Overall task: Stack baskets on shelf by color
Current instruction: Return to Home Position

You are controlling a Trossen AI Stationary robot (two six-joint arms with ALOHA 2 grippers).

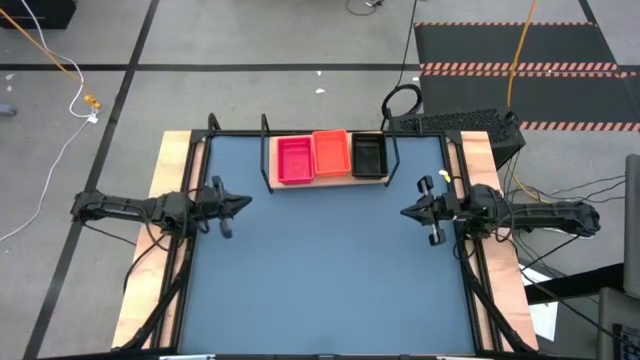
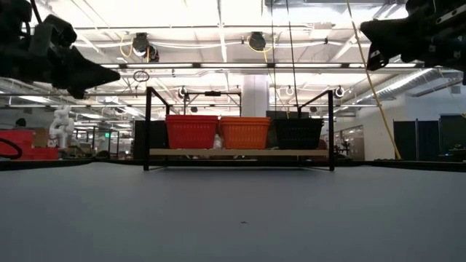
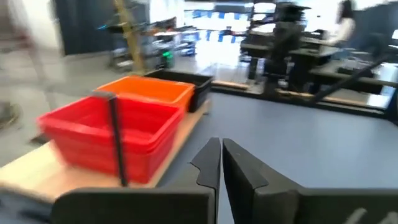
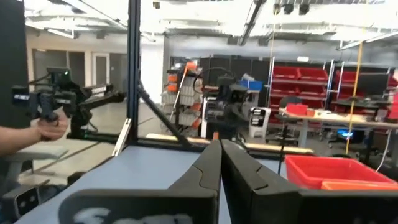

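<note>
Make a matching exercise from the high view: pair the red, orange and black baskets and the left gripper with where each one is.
Things:
1. red baskets
2. orange baskets
3. black baskets
4. left gripper

Places, in the high view:
A. middle of the shelf
B. over the left side of the table, shut, holding nothing
C. right end of the shelf
D. left end of the shelf

Pairs: 1-D, 2-A, 3-C, 4-B.

The right gripper, also shut, hangs over the table's right side.
</note>
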